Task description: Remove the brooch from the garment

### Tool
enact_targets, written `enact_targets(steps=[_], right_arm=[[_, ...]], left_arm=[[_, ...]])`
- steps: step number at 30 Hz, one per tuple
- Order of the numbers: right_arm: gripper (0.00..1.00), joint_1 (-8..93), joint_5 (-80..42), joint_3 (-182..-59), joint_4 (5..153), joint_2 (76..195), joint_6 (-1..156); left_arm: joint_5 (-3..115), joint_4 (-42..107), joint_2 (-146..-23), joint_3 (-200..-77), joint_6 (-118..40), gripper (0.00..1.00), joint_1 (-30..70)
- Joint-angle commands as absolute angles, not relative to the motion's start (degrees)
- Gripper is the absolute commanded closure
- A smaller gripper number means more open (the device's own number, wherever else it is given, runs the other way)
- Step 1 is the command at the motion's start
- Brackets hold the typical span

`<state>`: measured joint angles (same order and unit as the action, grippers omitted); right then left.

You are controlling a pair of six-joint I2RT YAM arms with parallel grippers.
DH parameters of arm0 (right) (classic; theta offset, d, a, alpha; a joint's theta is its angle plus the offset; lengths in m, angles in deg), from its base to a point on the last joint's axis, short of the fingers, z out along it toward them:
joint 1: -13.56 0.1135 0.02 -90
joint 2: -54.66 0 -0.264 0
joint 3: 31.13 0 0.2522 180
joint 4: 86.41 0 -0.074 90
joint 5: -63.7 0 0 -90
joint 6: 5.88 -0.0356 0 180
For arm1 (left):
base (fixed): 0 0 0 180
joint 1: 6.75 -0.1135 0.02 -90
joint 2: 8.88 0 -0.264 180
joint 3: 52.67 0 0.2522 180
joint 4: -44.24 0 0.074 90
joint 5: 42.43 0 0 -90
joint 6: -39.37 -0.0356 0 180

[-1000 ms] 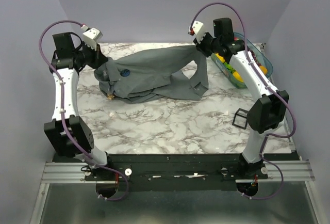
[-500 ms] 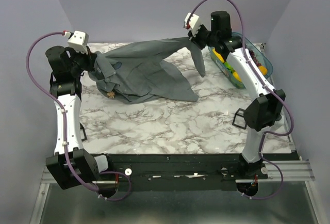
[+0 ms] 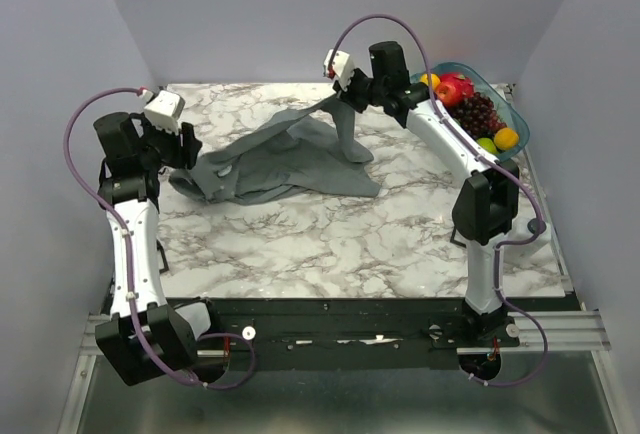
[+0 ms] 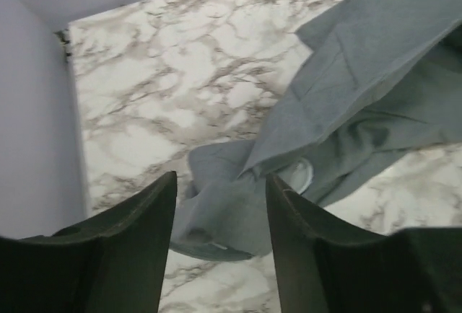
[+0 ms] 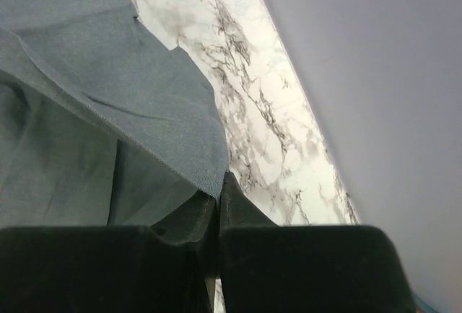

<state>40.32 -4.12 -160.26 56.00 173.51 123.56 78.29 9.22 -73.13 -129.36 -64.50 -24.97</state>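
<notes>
The garment (image 3: 270, 159), a grey shirt, lies crumpled on the marble table's far middle. My right gripper (image 3: 337, 94) is shut on one edge of it and holds that edge up above the table; in the right wrist view the cloth (image 5: 108, 111) is pinched between the closed jaws of the gripper (image 5: 220, 183). My left gripper (image 3: 188, 151) hovers open just left of the shirt's collar end. In the left wrist view its gripper (image 4: 220, 176) has nothing between its fingers, and the folded shirt (image 4: 346, 97) lies below them. The brooch is visible on the shirt.
A clear teal bowl (image 3: 512, 114) of fruit stands at the back right, behind the right arm. Purple-grey walls close in the table on three sides. Bare marble (image 3: 330, 244) stretches from the shirt to the near edge.
My left gripper has opened and let go of the shirt, whose left end dropped onto the table. My right gripper has carried its held edge leftward, uncovering the fruit bowl.
</notes>
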Motion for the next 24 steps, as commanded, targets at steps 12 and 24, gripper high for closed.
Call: enact_targets(steps=[12, 24], right_arm=[[0.89, 40.3, -1.8, -157.6, 55.9, 172.1, 119.5], [0.91, 40.3, -4.1, -154.1, 57.7, 170.5, 118.2]], left_arm=[[80.8, 14.0, -78.4, -124.0, -78.0, 0.29, 4.2], [61.9, 29.5, -76.3, -109.0, -78.5, 0.38, 17.9]])
